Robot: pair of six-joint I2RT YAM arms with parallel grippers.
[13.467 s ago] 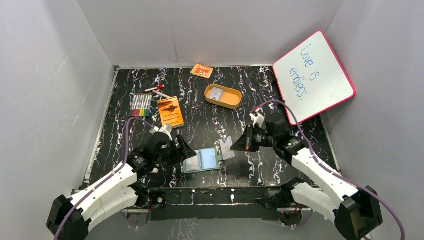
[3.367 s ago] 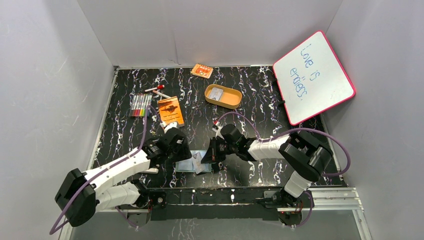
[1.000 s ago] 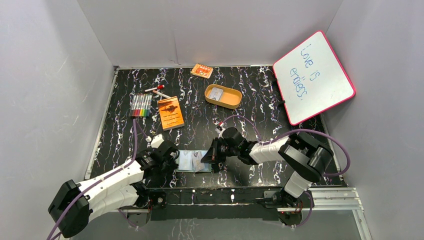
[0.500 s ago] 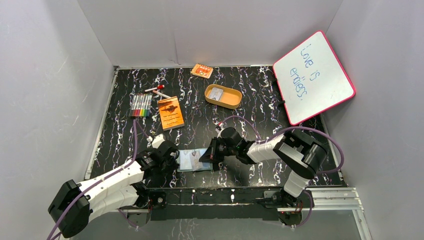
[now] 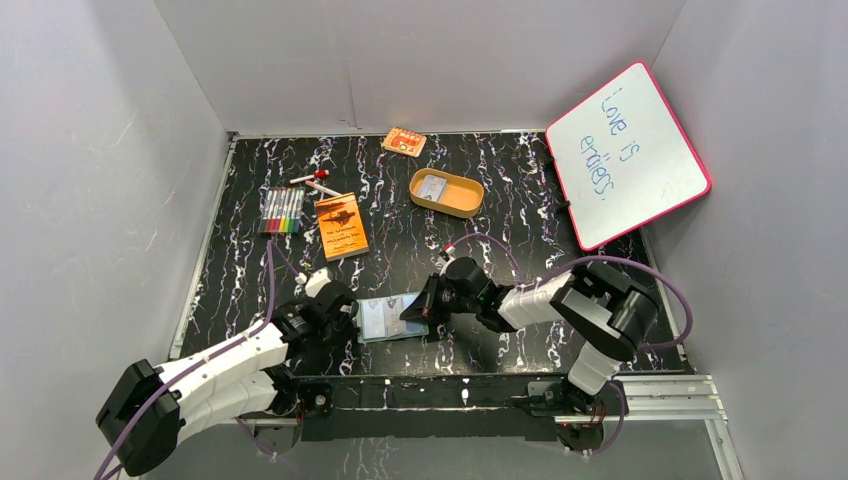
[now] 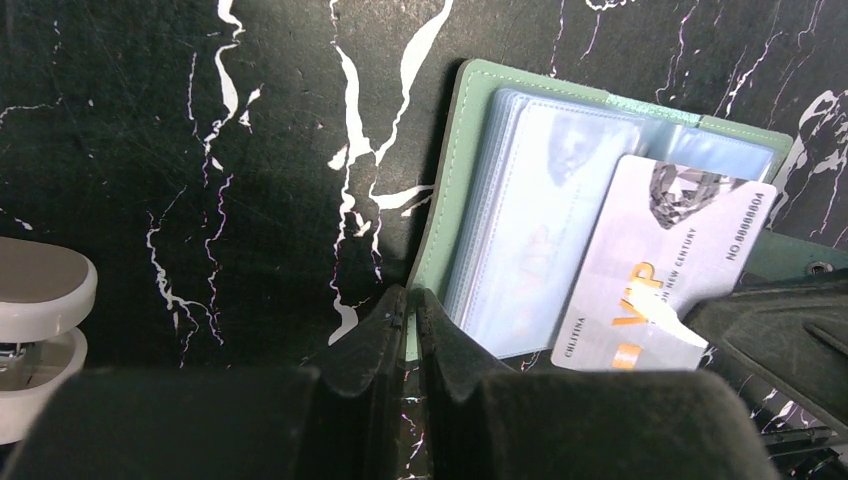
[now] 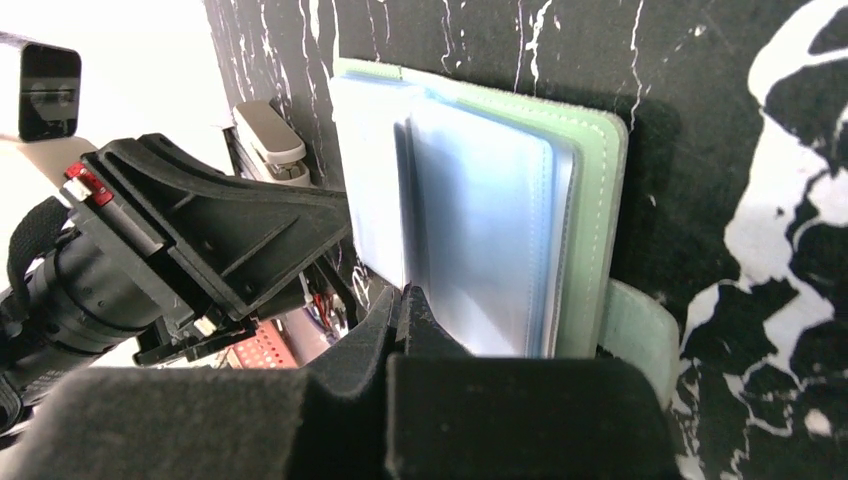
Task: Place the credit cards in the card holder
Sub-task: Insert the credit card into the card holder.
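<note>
Sage-green wallet (image 5: 378,318) lies open near the front edge of the worktop (image 5: 400,262), between the two hands. The left hand (image 6: 408,296) is closed down on the near corner of its cover and seems to be steadying it. The right hand (image 7: 400,302) is closed on one corner of a pale card (image 6: 655,250), which lies slanted across the clear pockets (image 6: 540,230). Whether its leading edge is inside a sleeve I cannot tell, so I judge the first insertion under way, not finished. A second card (image 5: 432,186) sits in the tan tray (image 5: 464,209), well back and not yet fetched. Room is tight at the wallet, with both hands crowding it and the front edge close. Behind it, open worktop stretches back to the tray. The orange booklet (image 5: 341,224) lies well apart, to the left.
</note>
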